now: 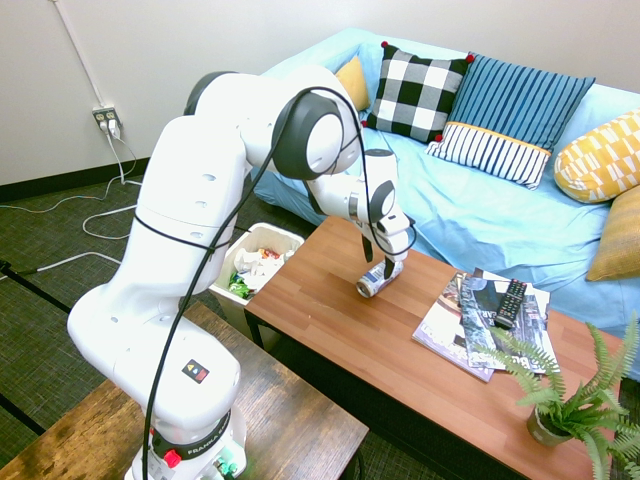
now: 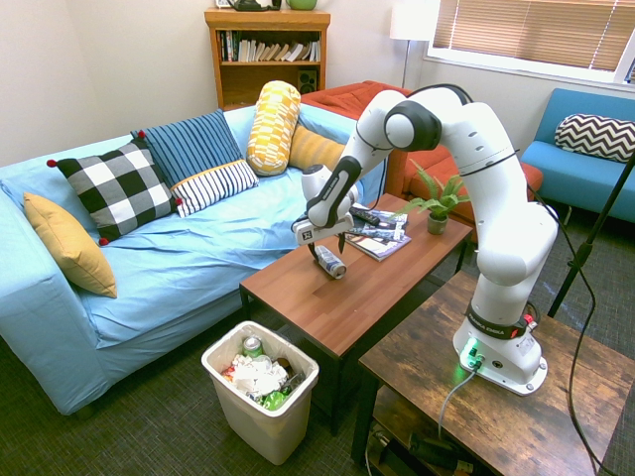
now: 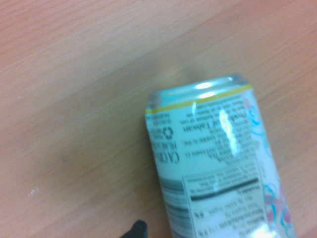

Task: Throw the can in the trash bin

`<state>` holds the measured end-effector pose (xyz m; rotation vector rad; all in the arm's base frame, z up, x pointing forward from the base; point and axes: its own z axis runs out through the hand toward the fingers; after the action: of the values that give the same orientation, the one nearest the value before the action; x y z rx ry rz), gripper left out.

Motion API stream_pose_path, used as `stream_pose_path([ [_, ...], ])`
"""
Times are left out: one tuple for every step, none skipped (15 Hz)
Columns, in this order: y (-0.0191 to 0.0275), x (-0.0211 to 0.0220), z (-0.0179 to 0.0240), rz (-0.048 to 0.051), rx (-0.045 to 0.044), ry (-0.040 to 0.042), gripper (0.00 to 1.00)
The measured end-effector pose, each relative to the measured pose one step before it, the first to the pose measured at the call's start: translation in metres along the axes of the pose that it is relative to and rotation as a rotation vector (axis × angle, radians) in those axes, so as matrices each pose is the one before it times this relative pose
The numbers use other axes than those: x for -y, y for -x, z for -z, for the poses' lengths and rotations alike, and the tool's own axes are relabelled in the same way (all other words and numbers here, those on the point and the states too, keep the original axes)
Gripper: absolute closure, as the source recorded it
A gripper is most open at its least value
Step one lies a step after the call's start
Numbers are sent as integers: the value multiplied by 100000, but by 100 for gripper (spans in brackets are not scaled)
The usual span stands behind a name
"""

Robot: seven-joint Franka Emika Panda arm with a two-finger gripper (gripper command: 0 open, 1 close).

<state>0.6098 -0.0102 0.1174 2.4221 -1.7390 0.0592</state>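
Observation:
The white-and-silver can [image 1: 378, 280] lies on its side on the left part of the wooden coffee table [image 1: 330, 325]. My gripper [image 1: 386, 264] comes down from above and is open over it. From the other side the can [image 2: 330, 264] sits under the gripper [image 2: 327, 252] near the table's sofa-side edge. The wrist view shows the can [image 3: 218, 163] close up over the wood, with its label print. The cream-white trash bin [image 1: 283, 233] stands on the floor off the table's left end, holding several pieces of rubbish; its wall [image 2: 268, 426] is well below the table top.
Magazines [image 1: 462, 320] with a black remote [image 1: 510, 302] lie mid-table, and a potted fern [image 1: 570, 400] stands at the right end. A blue sofa [image 1: 470, 215] with several cushions runs behind the table. A dark wooden table [image 1: 290, 425] bears the arm.

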Motion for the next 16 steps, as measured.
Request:
stream_pose_path([
  [-228, 430, -567, 222, 439, 21, 100],
  [-234, 334, -385, 297, 556, 78, 100],
  [-290, 268, -335, 71, 575, 236, 100],
  [-301, 222, -304, -32, 466, 301, 100],
  [-262, 189, -222, -36, 265, -33, 100],
  [-197, 143, -168, -161, 202, -124, 100],
  [-79, 26, -140, 16, 232, 28, 100],
  [26, -27, -132, 109, 35, 155, 100],
  [84, 3, -115, 31, 75, 54, 100],
  [95, -8, -145, -98, 354, 7, 100],
  [35, 8, -94, 149, 392, -267, 100],
  [-11, -26, -40, 187, 195, -168, 100],
  [-92, -60, -37, -44, 136, -221, 100],
  [-127, -36, 0, 82, -21, -593, 100],
  [-98, -19, 115, 378, -227, -777, 100],
  [33, 92, 509, 583, -447, -1083, 100],
])
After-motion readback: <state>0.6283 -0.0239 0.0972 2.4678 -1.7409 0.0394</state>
